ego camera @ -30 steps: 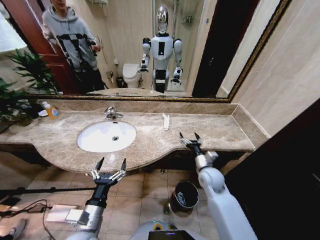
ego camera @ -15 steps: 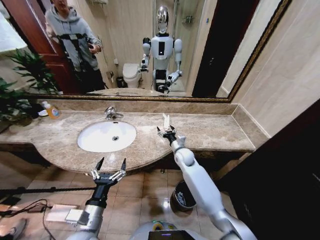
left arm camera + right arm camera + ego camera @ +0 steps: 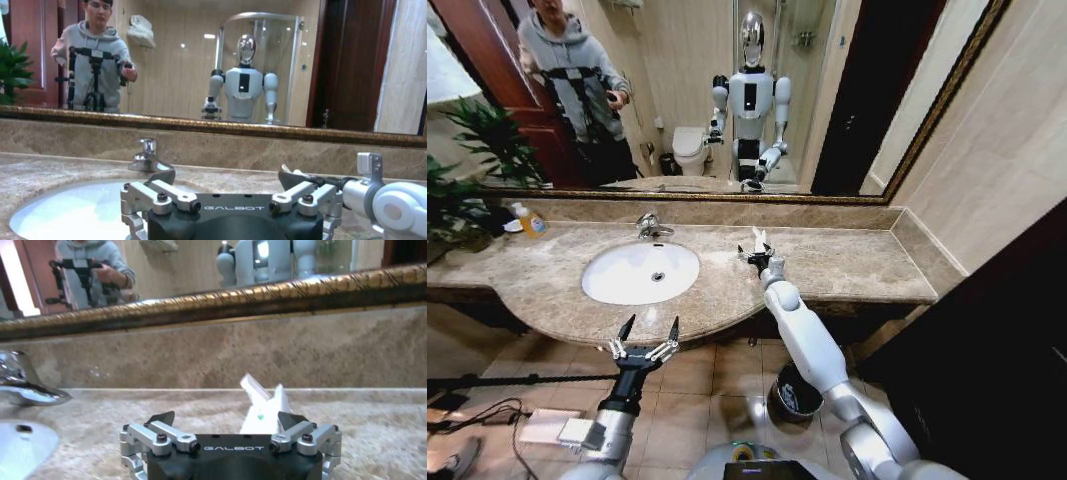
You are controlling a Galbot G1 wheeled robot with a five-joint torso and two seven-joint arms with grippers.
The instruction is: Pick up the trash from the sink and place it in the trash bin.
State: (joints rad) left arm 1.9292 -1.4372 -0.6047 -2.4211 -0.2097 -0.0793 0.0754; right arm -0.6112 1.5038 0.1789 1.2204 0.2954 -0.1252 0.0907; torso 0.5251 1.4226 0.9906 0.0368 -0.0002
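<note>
While your right gripper (image 3: 753, 254) hangs released over the counter (image 3: 847, 262), the white packet (image 3: 265, 407) lies just ahead between its fingers; the faucet (image 3: 649, 227) stands well aside.

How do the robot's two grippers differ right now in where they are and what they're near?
The right gripper reaches out over the marble counter, while the left gripper hangs off the counter's front edge, above the floor. The right gripper has the flat white packet between its open fingers; the left gripper has nothing between its fingers. Both are open.
</note>
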